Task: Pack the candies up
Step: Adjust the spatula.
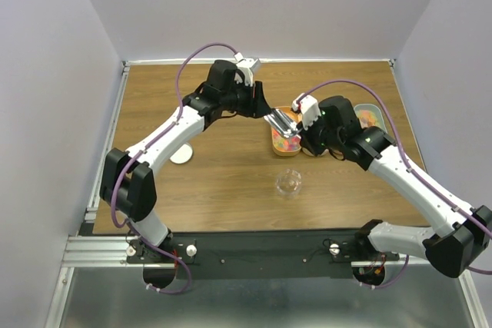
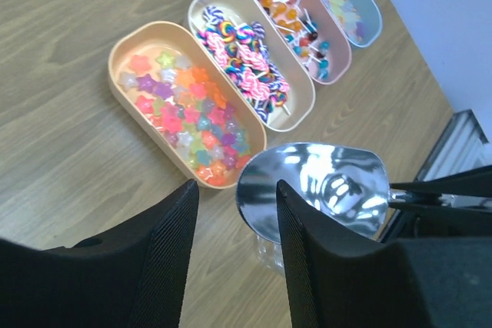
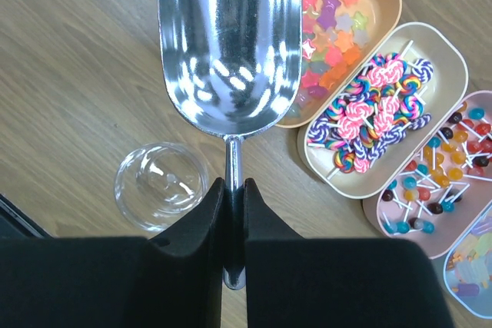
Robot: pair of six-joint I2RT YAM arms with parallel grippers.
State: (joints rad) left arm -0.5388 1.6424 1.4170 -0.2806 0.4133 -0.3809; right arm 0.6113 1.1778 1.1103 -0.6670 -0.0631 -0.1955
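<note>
At the near edge of the table (image 1: 215, 190) the two arm bases were bolted. Just beyond them a small clear cup (image 1: 288, 183) was stood upright and empty on the wood-grain top, at six o'clock from the peach tray (image 2: 115, 63). A white disc (image 1: 181, 154), possibly a lid, was seen near nine o'clock from the cup, well apart.

Further in, the right gripper (image 3: 233, 190) was clamped tight on the thin handle of a polished metal scoop (image 3: 228, 44). Its rounded bowl was empty and overlapped the peach tray's edge in the wrist view. The left gripper (image 2: 237, 190) was hung at ten o'clock from the scoop, its padded fingers (image 2: 165, 259) parted and nothing held.

The candies (image 2: 184, 105) were heaped in the peach tray: tiny star-shaped sweets, glossy and translucent, in orange, pink, red, yellow and purple. They were judged light, hard and slippery, apt to scatter if pinched. They would be better lifted in the scoop, with the handle taken as it was. The thin cup was judged easily tipped and best steadied at its rim.

Towards three o'clock, smooth oblong trays were ranged side by side. A cream tray (image 2: 194, 14) held swirl lollipops (image 2: 242, 51), a pink tray (image 2: 342, 76) held ball lollipops (image 2: 296, 13), and a blue tray (image 2: 375, 32) lay farthest.
</note>
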